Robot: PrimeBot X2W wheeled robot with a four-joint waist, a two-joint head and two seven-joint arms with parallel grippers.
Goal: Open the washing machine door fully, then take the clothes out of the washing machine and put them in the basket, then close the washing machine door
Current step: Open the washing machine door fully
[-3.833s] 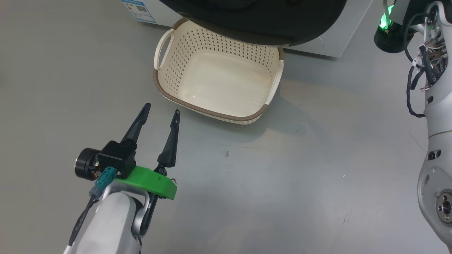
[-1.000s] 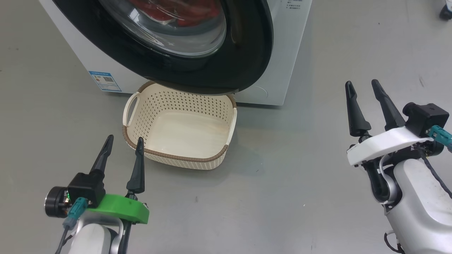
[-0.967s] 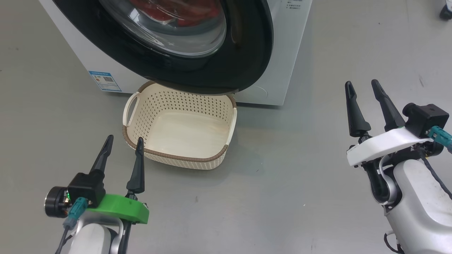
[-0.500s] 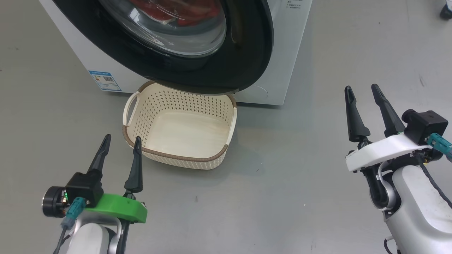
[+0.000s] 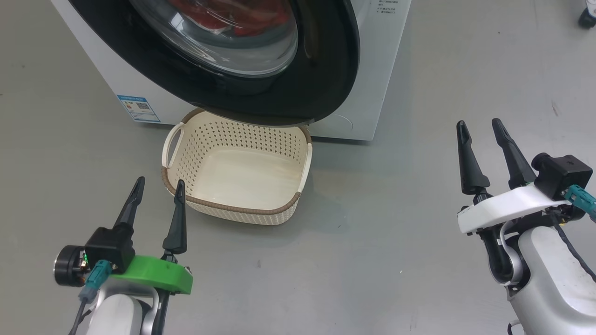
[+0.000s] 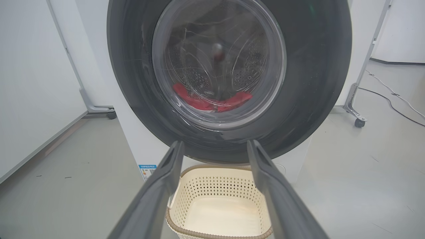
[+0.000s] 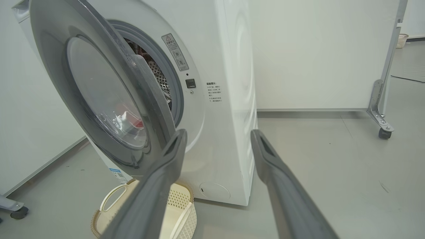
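While the washing machine door (image 5: 326, 70) hangs part-open above the basket (image 5: 233, 207), the clothes (image 6: 199, 99) lie inside the washing machine (image 5: 372, 70), and the left gripper (image 5: 159, 181) and right gripper (image 5: 478, 122) both gape, clear of everything

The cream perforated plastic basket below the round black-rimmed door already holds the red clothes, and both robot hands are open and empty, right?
No. The cream perforated plastic basket is empty; the head view shows its bare bottom. The red clothes lie inside the white washing machine, behind the round black-rimmed door. The left hand and right hand are indeed open and empty.
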